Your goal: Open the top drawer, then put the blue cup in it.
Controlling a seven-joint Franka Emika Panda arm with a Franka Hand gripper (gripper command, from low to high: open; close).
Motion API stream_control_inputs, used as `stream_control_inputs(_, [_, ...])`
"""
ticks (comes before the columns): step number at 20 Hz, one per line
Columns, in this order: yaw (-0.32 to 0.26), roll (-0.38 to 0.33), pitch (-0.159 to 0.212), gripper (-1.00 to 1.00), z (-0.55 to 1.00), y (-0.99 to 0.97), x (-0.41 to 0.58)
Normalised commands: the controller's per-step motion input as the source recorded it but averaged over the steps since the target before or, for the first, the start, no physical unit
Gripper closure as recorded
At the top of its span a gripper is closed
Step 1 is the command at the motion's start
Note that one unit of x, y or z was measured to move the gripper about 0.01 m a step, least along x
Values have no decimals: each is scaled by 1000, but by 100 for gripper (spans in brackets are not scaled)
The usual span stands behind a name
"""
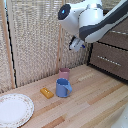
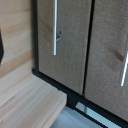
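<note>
Two cups sit on the light wooden tabletop (image 1: 95,95) near the middle of the exterior view — a small periwinkle-blue mug (image 1: 63,88) with a side loop handle, upright, and just behind it a pink handleless cup (image 1: 64,73), close or touching, can't tell which. Small yellow-orange block (image 1: 46,92) lies just beside the mug toward the exterior view's left. White round plate with a patterned rim (image 1: 15,110) sits well apart at the lower left corner. White-and-black robot arm (image 1: 85,20) hangs high above the table, upper right. Its gripper (image 1: 76,44) is blurred and small — can't tell how far the jaws are spread; nothing visibly held. Dark-brown wooden dresser stands at the exterior view's right; its top drawer (image 1: 117,39) with a thin silver bar handle (image 2: 55,27) looks closed, flush with the alike lower drawer (image 1: 107,60). Wrist view shows both drawer fronts close up, closed.
</note>
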Motion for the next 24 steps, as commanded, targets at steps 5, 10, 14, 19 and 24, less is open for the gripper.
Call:
stream_control_inputs(5, [61,-375,-17,-100,0,-119,132])
stream_control_inputs(10, [37,-347,-46,-100,51,-284,87])
stream_control_inputs(14, [12,-285,-61,-100,170,-527,0])
stream_control_inputs(19, [-30,-155,-54,-100,337,-686,10])
stream_control_inputs(24, [-18,-86,-34,-100,258,-725,0])
